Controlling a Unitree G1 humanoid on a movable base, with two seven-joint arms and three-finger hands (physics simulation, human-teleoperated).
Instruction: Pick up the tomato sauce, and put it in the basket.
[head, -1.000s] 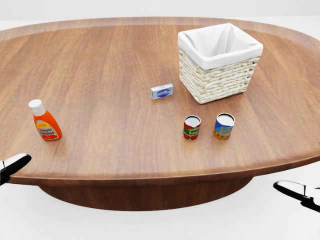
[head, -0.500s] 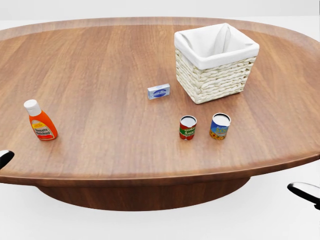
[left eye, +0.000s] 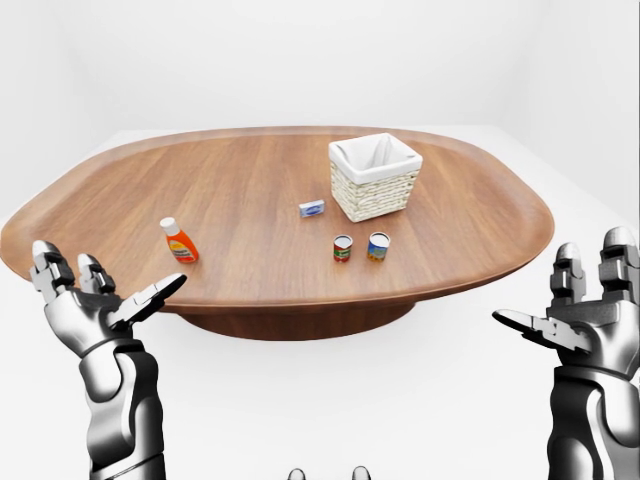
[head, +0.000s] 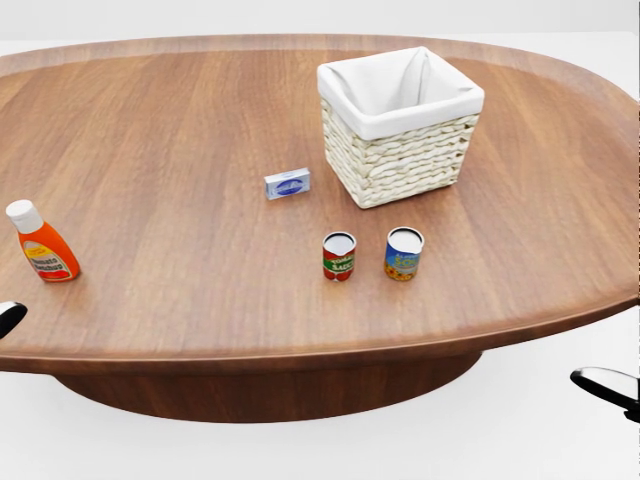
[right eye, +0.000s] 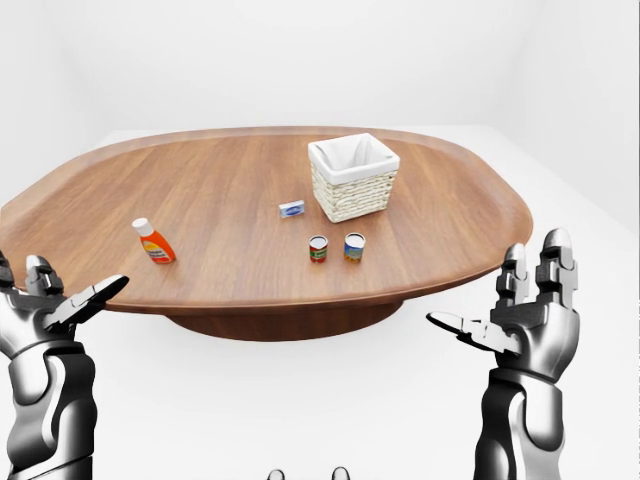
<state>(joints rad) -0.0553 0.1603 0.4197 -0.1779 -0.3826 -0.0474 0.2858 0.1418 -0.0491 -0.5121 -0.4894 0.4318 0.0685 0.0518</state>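
Observation:
The tomato sauce can (head: 339, 256), red and green with a white top, stands upright on the oval wooden table (head: 170, 120), in the lower middle of the head view. The wicker basket (head: 400, 165) with a white liner stands above and right of it. My left hand (left eye: 110, 298) is open and empty, low at the left, short of the table's near edge. My right hand (left eye: 562, 305) is open and empty, low at the right, also off the table. Both hands are far from the can.
A blue and yellow can (head: 404, 253) stands just right of the tomato sauce. A small blue and white box (head: 287, 184) lies left of the basket. An orange ketchup bottle (head: 42, 245) stands at the table's left.
The whole picture has shifted left, so the camera has moved right. The things on the table keep their places relative to each other. Both hands stay open at the lower corners.

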